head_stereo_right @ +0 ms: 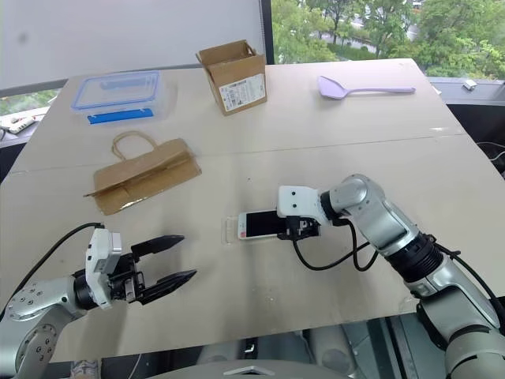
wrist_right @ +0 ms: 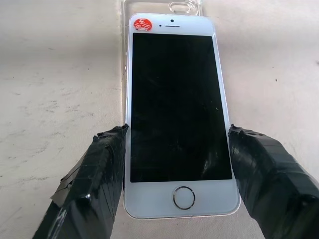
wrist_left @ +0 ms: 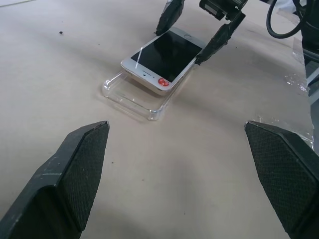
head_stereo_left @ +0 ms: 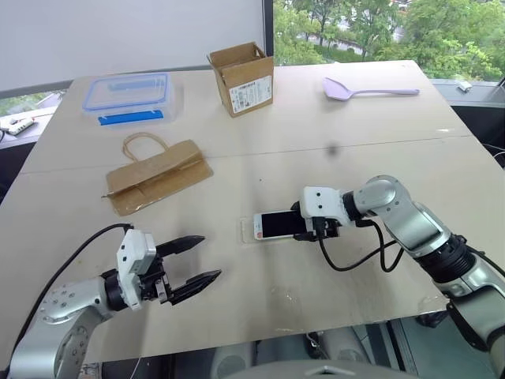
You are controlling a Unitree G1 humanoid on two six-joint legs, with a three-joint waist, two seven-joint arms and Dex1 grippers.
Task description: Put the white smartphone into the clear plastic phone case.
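The white smartphone (head_stereo_left: 274, 224) lies screen up near the middle of the table, a red sticker at its top end. My right gripper (head_stereo_left: 309, 227) is shut on it, one black finger (wrist_right: 94, 174) on each long edge near the home button. The phone's top end rests over the clear plastic phone case (wrist_left: 127, 94), which lies flat on the table and sticks out past the phone (wrist_left: 162, 57). The phone sits slightly raised and askew on the case. My left gripper (head_stereo_left: 209, 257) hovers open near the front left of the table, pointing toward the case with nothing between its fingers.
At the back stand an open cardboard box (head_stereo_left: 241, 77) and a clear storage box with a blue-rimmed lid (head_stereo_left: 126, 95). A flat brown paper bag (head_stereo_left: 158, 178) lies left of centre. A lilac spatula (head_stereo_left: 367, 89) lies at the back right. A black cable (head_stereo_left: 355, 260) loops under my right wrist.
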